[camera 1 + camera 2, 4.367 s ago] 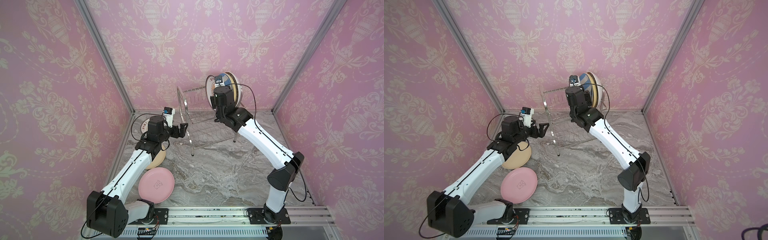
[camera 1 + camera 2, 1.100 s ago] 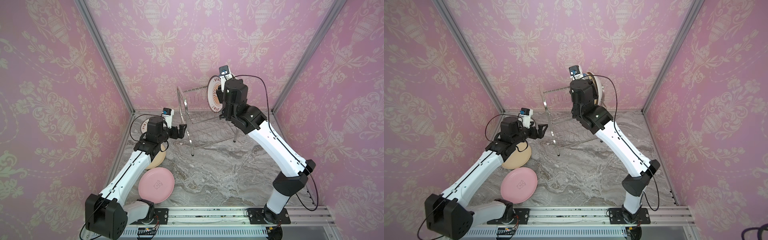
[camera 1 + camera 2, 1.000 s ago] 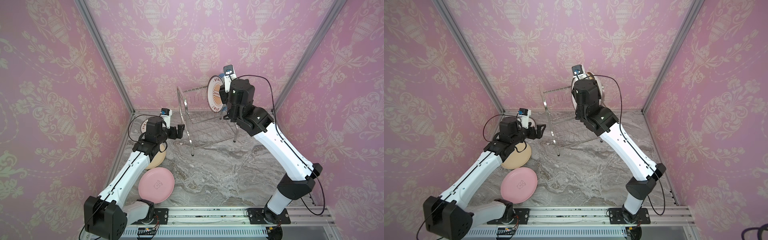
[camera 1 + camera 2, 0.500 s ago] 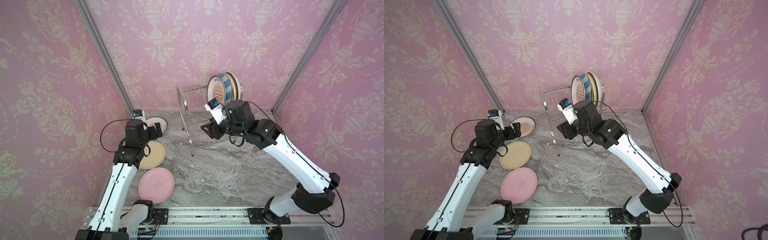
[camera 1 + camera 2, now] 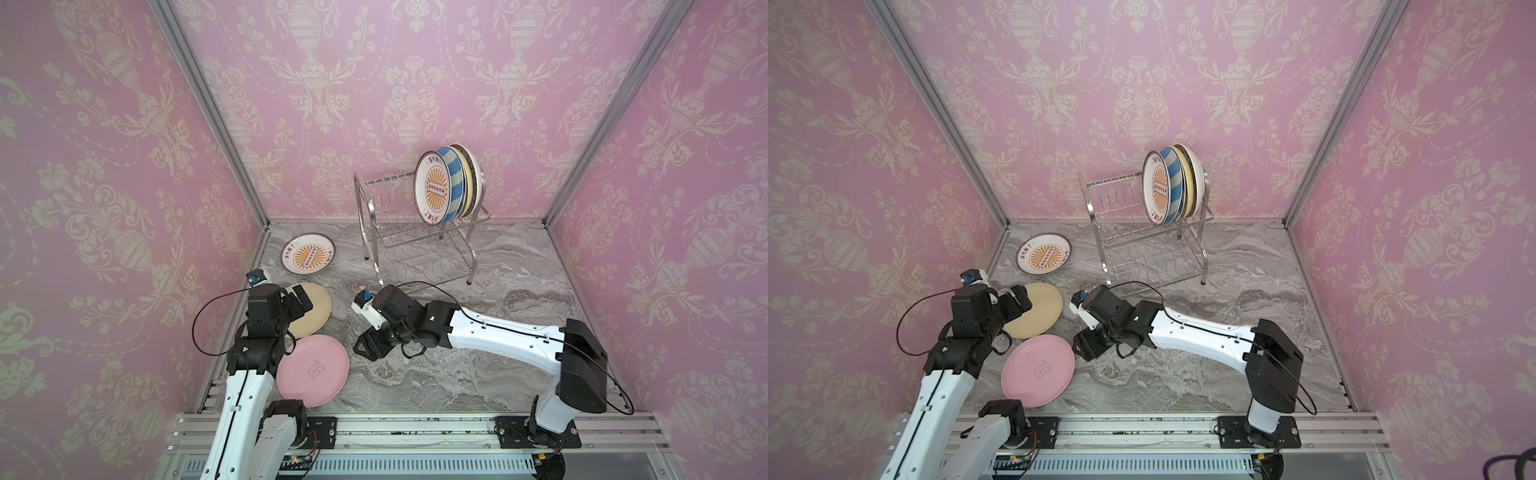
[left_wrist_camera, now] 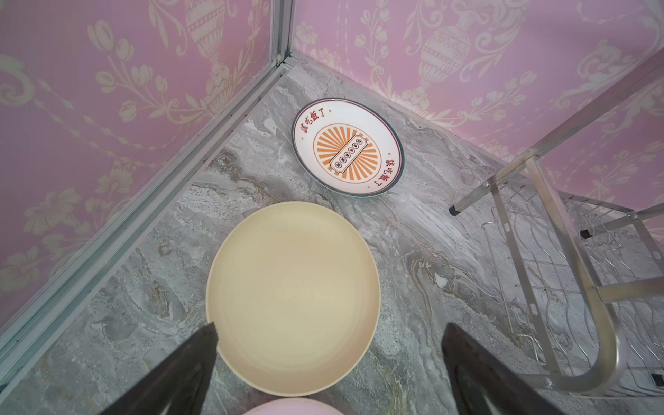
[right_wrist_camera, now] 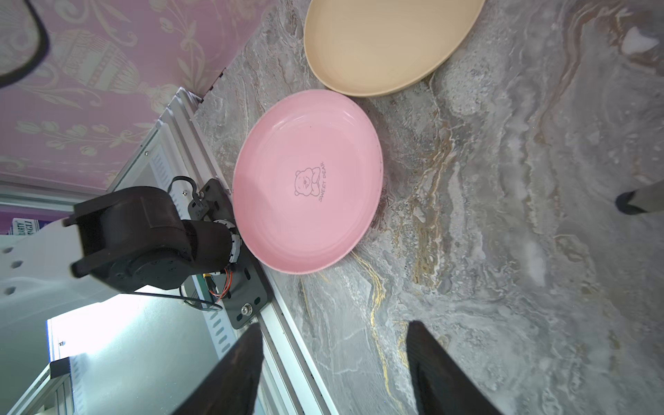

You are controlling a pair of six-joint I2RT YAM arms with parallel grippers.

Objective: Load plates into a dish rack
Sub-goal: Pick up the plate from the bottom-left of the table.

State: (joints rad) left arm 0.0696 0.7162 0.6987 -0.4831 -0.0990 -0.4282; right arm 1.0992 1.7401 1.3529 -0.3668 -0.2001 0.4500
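Nearest you, the round pink plate (image 5: 312,370) lies flat on the grey marbled tabletop (image 5: 478,374), with your right gripper (image 5: 363,348) just beside its rim, jaws apart and empty. Slightly farther, your left gripper (image 6: 328,325), also spread and empty, hovers over the edge of the plain cream plate (image 5: 318,311), and a white orange-sunburst plate (image 5: 308,259) lies flat beyond it. Farthest back, the shiny chrome wire dish rack (image 5: 415,253) holds plates upright on its top shelf, a second sunburst plate (image 5: 434,187) fronting a blue-and-white striped one (image 5: 456,183).

grey marble tabletop (image 5: 519,299) between pink damask walls (image 5: 332,62), aluminium rail (image 5: 415,428) in front
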